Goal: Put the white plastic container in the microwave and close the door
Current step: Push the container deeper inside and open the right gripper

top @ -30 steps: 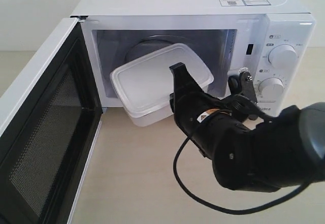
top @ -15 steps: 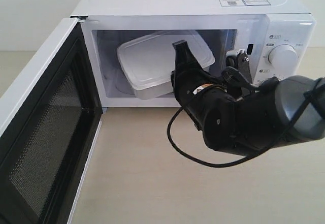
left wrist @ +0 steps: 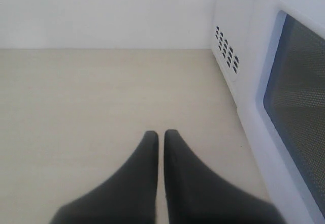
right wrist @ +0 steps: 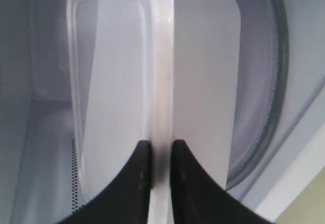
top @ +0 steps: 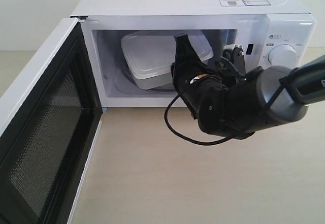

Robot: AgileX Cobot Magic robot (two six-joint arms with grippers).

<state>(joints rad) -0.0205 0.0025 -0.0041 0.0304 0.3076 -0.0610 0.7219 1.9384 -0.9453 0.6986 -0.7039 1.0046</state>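
The white plastic container (top: 152, 56) is inside the cavity of the microwave (top: 193, 3), held a little above the glass turntable (right wrist: 271, 107). My right gripper (right wrist: 161, 145) is shut on the container's rim (right wrist: 161, 82), one finger on each side of it. In the exterior view the right arm (top: 228, 104) reaches into the cavity opening from the front right. The door (top: 48, 132) stands wide open to the left, its black inner face and mesh window showing. My left gripper (left wrist: 161, 134) is shut with nothing in it, low over the table beside the microwave's outer wall.
The control panel with two round dials (top: 282, 55) is right of the cavity. A black cable (top: 175, 127) loops down from the right arm over the beige table (top: 152, 183). The vented side wall (left wrist: 226, 49) and a mesh window (left wrist: 299, 92) lie close to the left gripper.
My right gripper has carried the container from in front of the opening up and back into the microwave cavity. The door has not moved.
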